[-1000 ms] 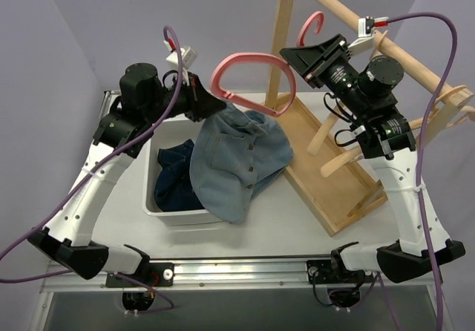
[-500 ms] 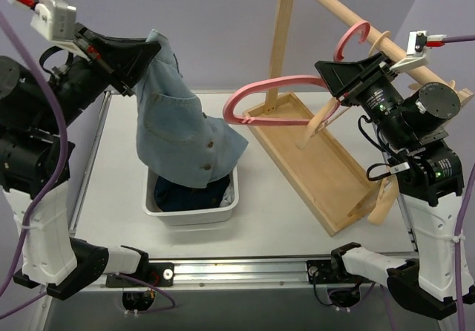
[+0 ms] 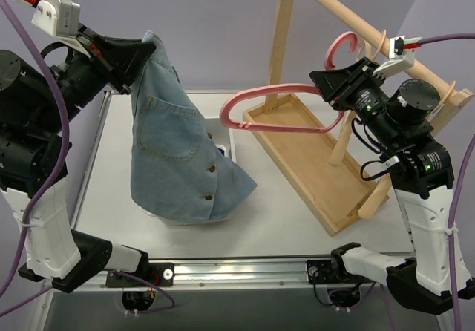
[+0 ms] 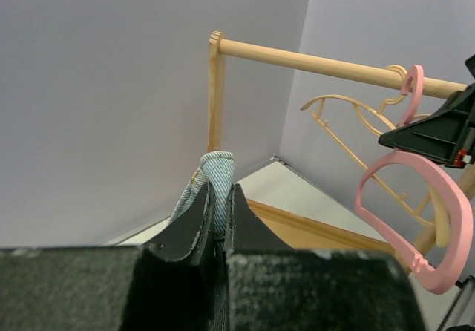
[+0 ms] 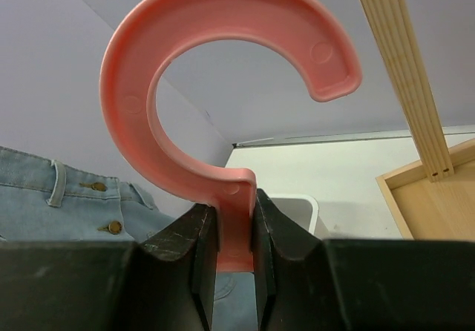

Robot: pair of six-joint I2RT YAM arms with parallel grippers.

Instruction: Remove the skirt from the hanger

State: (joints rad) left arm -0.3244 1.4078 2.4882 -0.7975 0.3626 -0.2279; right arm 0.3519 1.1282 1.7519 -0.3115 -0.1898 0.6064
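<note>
Left tool clamps the top edge of the skirt, its hem low over the worktop. Right tool pinches the neck of the pink hanger, with open air between hanger and skirt.

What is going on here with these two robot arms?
The left gripper is clamped on the top edge of a denim skirt, holding it up over a mostly hidden white bin. The right gripper grips a pink hanger by its neck, beside the wooden rack. The hanger is bare and apart from the skirt, so the removal looks done.
</note>
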